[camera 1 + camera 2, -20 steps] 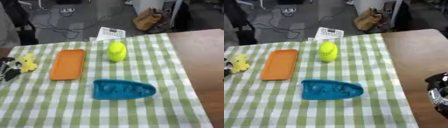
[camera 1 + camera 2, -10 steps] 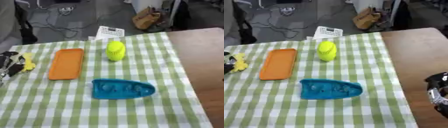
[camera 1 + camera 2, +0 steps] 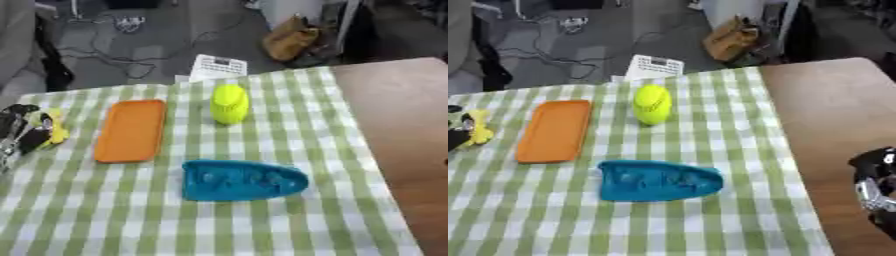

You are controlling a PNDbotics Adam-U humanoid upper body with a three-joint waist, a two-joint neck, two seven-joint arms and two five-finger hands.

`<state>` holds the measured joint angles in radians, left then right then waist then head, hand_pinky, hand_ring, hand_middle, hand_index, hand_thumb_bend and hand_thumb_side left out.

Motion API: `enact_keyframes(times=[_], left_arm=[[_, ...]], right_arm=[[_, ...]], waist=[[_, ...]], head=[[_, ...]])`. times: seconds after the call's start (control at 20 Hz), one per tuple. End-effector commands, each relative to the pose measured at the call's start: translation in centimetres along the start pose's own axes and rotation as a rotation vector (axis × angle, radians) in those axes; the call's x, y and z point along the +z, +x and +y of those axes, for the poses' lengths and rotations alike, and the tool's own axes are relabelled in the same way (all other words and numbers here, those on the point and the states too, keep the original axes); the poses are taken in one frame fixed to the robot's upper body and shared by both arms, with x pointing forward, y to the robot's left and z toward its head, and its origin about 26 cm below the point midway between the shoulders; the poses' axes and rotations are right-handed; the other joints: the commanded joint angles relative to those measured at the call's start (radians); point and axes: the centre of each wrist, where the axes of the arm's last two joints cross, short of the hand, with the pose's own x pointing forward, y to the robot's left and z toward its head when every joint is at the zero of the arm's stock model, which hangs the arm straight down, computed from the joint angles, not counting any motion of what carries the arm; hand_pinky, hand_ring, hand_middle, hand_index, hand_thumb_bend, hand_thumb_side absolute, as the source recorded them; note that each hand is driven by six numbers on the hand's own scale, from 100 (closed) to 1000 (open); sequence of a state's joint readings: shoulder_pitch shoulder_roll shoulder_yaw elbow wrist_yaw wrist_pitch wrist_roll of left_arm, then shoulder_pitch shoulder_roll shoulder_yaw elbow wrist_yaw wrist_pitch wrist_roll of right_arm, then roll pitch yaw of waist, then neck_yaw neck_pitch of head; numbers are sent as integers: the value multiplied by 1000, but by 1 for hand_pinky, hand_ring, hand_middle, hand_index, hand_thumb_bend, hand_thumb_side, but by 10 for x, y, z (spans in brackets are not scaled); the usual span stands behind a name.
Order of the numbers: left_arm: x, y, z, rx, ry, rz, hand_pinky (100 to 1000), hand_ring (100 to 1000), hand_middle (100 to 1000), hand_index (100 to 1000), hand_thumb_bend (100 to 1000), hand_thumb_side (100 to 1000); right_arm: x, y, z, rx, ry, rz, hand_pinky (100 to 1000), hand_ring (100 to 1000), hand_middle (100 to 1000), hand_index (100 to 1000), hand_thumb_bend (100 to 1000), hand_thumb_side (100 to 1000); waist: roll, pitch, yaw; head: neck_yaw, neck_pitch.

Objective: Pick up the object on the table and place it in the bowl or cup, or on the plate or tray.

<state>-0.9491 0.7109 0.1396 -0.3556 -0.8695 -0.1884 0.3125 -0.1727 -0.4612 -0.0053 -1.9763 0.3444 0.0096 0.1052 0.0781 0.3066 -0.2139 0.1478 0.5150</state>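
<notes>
A small yellow toy (image 3: 56, 129) lies at the far left edge of the green checked cloth. My left hand (image 3: 19, 131) is on it, dark fingers curled round its left side and partly hiding it. An orange tray (image 3: 131, 130) lies just right of the toy. A yellow-green ball-like object (image 3: 229, 103) stands behind the middle of the cloth. In front of it lies a blue boat-shaped dish (image 3: 243, 180). My right hand (image 3: 877, 186) rests at the lower right over the bare wooden table, fingers relaxed and holding nothing.
The brown tabletop (image 3: 833, 105) is uncovered on the right. Beyond the far table edge the floor holds a white basket (image 3: 219, 66), a brown bag (image 3: 290, 42) and cables. The front of the cloth (image 3: 105, 220) is bare.
My left hand has moved in from the left edge and its fingers have come round the yellow toy. The tray, ball, dish and right hand stay put.
</notes>
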Motion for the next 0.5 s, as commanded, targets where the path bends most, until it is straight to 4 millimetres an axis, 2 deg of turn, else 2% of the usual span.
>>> enact_keyframes(times=[0.05,0.15,0.2,0.25,0.3,0.35,0.45,0.5], left_arm=[[-10,-1,25,-14,64,-7,733,742,834,906,194,853],[-9,-2,25,-15,66,-6,733,742,834,906,194,853],[-10,-2,26,-14,70,-5,757,749,839,916,380,979],[-13,-2,34,-4,102,3,769,755,843,919,412,969],[-14,-2,40,9,134,13,769,756,843,919,415,965],[-14,-2,42,12,159,20,772,757,845,921,407,914],[-13,-3,41,3,187,32,772,758,846,923,393,859],[-12,-4,40,-2,194,36,772,758,846,923,393,859]], right_arm=[[-2,7,-7,13,-14,-31,376,540,637,702,100,604],[-2,7,-7,13,-14,-31,376,540,637,702,100,604],[-2,7,-7,13,-15,-30,376,540,637,702,100,604],[-2,6,-7,14,-16,-26,376,540,637,702,100,604],[-1,6,-7,15,-17,-25,376,540,637,702,100,604],[-1,6,-7,15,-17,-25,376,540,637,702,100,604],[-2,6,-7,16,-16,-26,375,540,637,702,100,604],[-2,6,-7,16,-16,-27,375,540,637,702,100,604]], waist=[[15,1,-1],[15,1,-2],[16,1,-2],[17,0,-2],[17,0,-2],[18,-1,-2],[19,-2,-2],[19,-2,-2]], head=[[-1,-16],[-1,-16],[-2,-15],[-4,-12],[-4,-11],[-4,-11],[-3,-11],[-2,-11]])
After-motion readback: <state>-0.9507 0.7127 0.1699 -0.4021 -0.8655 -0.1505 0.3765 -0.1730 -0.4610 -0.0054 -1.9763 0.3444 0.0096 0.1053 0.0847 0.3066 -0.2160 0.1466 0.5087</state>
